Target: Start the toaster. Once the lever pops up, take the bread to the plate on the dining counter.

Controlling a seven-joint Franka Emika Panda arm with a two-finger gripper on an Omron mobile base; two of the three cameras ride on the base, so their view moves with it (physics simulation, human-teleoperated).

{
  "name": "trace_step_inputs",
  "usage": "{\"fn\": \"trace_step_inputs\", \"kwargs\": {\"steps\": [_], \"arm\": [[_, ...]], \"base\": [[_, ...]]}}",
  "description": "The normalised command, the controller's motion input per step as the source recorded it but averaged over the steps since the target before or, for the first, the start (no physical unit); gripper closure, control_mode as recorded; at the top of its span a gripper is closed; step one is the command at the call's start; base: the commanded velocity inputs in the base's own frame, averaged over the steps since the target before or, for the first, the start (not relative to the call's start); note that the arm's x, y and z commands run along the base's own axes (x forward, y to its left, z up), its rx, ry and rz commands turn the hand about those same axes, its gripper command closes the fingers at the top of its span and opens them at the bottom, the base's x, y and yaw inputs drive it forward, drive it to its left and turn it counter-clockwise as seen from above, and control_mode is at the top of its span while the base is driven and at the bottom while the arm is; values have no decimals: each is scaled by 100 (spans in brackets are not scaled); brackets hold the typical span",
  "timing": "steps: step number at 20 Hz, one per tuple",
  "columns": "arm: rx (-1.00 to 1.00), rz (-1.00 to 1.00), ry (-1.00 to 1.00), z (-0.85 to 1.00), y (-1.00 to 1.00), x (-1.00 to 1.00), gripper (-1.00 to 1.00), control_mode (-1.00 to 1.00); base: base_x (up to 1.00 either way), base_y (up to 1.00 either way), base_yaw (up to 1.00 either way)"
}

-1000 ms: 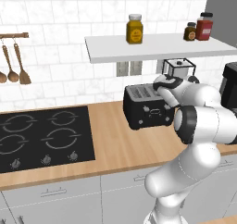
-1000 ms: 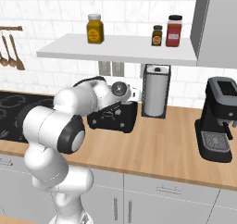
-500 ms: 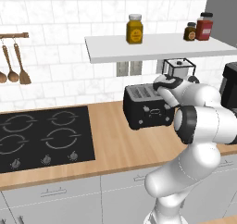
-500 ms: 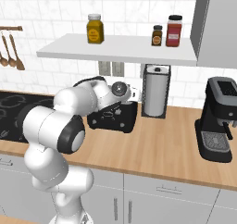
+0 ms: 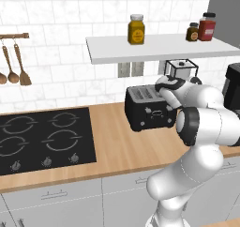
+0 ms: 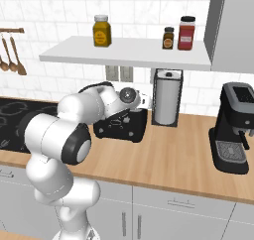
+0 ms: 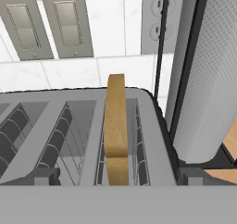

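Observation:
The black toaster stands on the wood counter against the tiled wall, also seen as toaster. A tan bread slice stands upright in the right-hand slot of the toaster, its top edge rising above the silvery rim. My gripper hovers just above the toaster's top at its right end, open, with its two dark tips wide apart on either side of the slice. From the base cameras the hand sits over the toaster's far end. The plate and the dining counter are out of view.
A paper towel roll in a black stand is close beside the toaster's right end. A black coffee machine is further right. The black hob lies to the left. A shelf with jars hangs overhead.

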Motion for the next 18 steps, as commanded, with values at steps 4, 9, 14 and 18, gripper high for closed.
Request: {"fn": "trace_step_inputs", "kwargs": {"steps": [4,9,14,18], "arm": [[0,0,0,0,0,0,-100,-100],[0,0,0,0,0,3,-100,-100],[0,0,0,0,0,7,-100,-100],[0,0,0,0,0,11,-100,-100]], "base": [[0,0,0],[0,0,0],[0,0,0],[0,0,0]]}}
